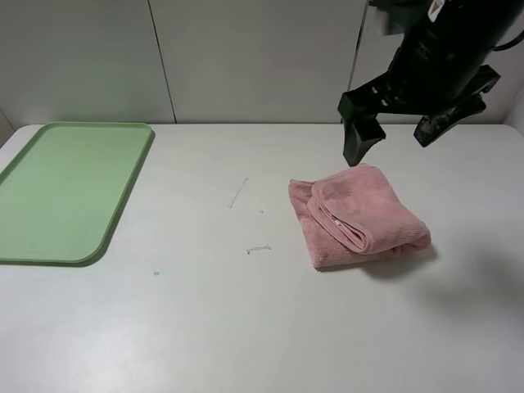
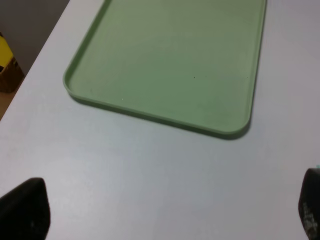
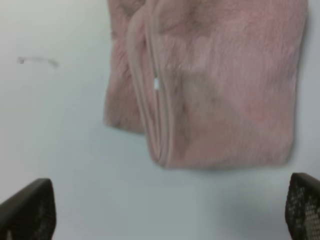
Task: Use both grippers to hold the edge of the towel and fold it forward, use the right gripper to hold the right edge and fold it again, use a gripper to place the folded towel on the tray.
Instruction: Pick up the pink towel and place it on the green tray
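A white desk [image 1: 246, 327] carries a light-green tray [image 1: 57, 188] along its left edge, reaching toward the far-left corner, its low rim and rounded corners clear of the desk's near edge. The tray's bed is bare.

The black right arm hangs over the far-right part of the desk, its right pincer [image 1: 389, 149] spread wide and gripping nothing, poised above the far edge of the towel [image 1: 356, 214] without touching it. The pink towel lies folded into a thick, roughly square bundle right of the desk's middle, well apart from the tray, with broad bare desk between the two and more open surface along the whole near edge. Its stitched hem [image 3: 152, 100] runs in doubled layers across the top of the bundle.

The left pincer [image 2: 167, 210] shows only in its own wrist view: two dark fingertips set far apart, empty, over bare desk just short of the tray's rounded corner.

Faint scuff marks [image 1: 238, 193] dot the open stretch between tray and towel. A small white tag [image 3: 156, 83] sits on the hem; any print on it is too blurred to read, as is the sticker [image 1: 436, 8] on the right arm.
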{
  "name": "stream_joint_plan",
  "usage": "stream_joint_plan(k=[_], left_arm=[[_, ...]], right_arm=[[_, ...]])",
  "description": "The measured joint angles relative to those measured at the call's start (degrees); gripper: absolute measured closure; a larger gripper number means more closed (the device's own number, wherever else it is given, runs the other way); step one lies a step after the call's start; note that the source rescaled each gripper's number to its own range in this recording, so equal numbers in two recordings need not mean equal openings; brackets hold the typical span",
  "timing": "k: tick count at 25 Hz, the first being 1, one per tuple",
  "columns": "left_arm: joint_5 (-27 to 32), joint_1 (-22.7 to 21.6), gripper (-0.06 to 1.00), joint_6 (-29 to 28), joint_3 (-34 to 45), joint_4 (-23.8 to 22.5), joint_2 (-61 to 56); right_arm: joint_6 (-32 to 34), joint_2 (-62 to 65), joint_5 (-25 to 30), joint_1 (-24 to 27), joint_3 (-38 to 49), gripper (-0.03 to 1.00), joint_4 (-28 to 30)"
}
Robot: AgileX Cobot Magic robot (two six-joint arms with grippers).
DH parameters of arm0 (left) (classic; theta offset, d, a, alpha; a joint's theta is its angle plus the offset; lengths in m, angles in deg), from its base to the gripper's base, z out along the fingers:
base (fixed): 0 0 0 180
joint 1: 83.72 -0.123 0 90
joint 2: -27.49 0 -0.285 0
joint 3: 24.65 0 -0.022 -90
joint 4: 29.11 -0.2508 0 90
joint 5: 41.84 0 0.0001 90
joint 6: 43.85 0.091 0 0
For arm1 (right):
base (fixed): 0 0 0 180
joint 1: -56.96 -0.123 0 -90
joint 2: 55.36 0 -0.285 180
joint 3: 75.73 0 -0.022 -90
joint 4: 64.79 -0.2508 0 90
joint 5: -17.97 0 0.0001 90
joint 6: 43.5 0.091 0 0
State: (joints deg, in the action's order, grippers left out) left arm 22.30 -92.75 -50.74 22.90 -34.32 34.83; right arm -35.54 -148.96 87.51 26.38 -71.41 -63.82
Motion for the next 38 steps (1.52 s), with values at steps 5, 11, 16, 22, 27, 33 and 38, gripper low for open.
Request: stream_joint_plan(k=[5,11,16,22,27,33,38], left_arm=[[0.00,0.00,-0.05,0.00,0.00,0.00,0.00],[0.00,0.00,-0.05,0.00,0.00,0.00,0.00],[0.00,0.00,-0.05,0.00,0.00,0.00,0.00],[0.00,0.00,-0.05,0.00,0.00,0.00,0.00],[0.00,0.00,-0.05,0.00,0.00,0.00,0.00],[0.00,0.00,-0.05,0.00,0.00,0.00,0.00],[0.00,0.00,-0.05,0.00,0.00,0.00,0.00]], right_arm=[[-0.46,10.00,0.18,0.00,7.81,-0.03,-1.70],[-0.53,23.78,0.32,0.00,17.20,-0.03,-1.70],[-0.61,35.31,0.43,0.00,21.90,-0.03,-1.39],[-0.61,48.27,0.54,0.00,25.04,-0.03,-0.50],[-1.25,57.94,0.54,2.24,30.63,-0.03,-0.04],[-8.45,69.91,-4.57,14.36,36.63,-0.03,2.72],[-10.50,78.89,-6.66,22.87,40.84,-0.03,2.53]])
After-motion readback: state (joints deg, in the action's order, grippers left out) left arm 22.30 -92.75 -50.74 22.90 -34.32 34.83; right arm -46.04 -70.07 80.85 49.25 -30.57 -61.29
